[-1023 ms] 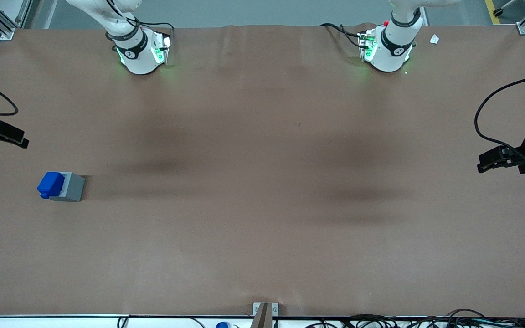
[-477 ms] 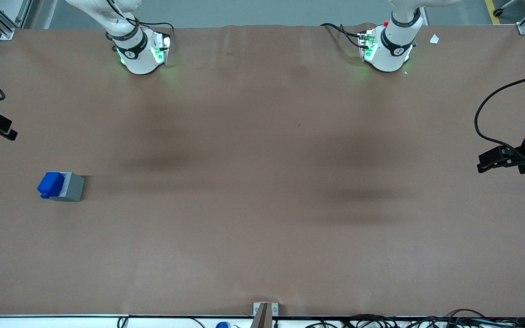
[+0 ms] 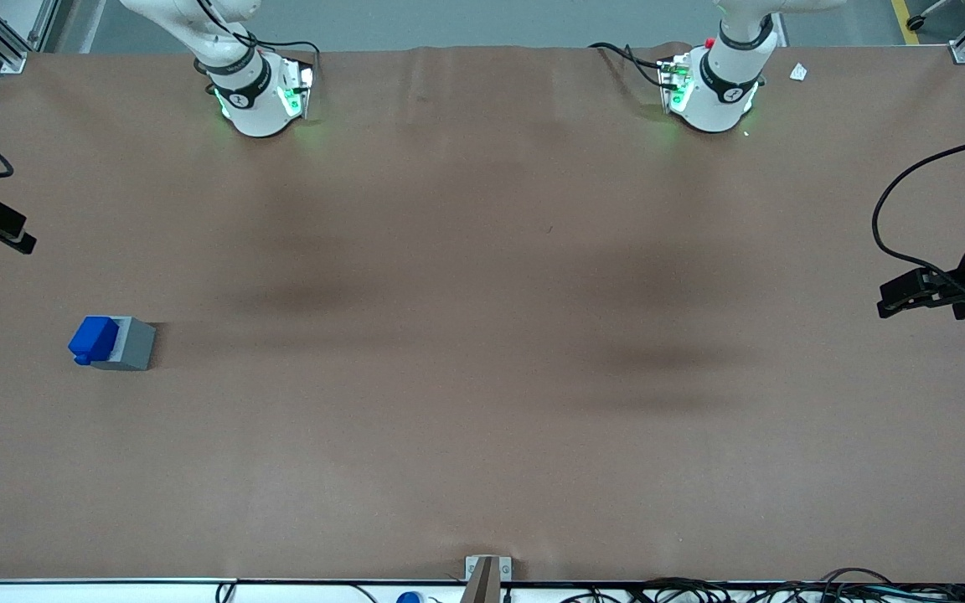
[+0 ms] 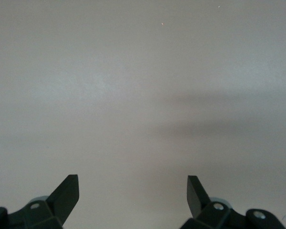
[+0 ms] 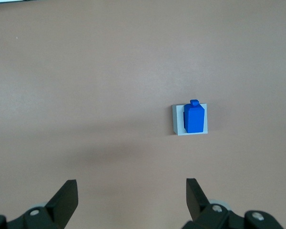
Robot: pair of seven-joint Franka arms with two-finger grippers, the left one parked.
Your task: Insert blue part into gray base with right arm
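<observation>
The blue part (image 3: 94,337) sits in the top of the gray base (image 3: 135,347), with its small stub sticking out sideways. The pair stands on the brown table toward the working arm's end. My right arm's gripper (image 3: 20,241) hovers at the table's edge, farther from the front camera than the blocks and apart from them. In the right wrist view the blue part (image 5: 194,118) stands on the gray base (image 5: 178,120), well ahead of the gripper (image 5: 131,185). Its fingers are spread wide with nothing between them.
The two arm bases (image 3: 256,92) (image 3: 713,88) stand at the table's edge farthest from the front camera. A metal bracket (image 3: 487,569) and cables (image 3: 742,590) lie along the nearest edge. A small white scrap (image 3: 798,72) lies near the parked arm's base.
My right gripper has drawn back toward the table's edge and farther from the front camera, away from the blocks. The blue part and gray base have not moved.
</observation>
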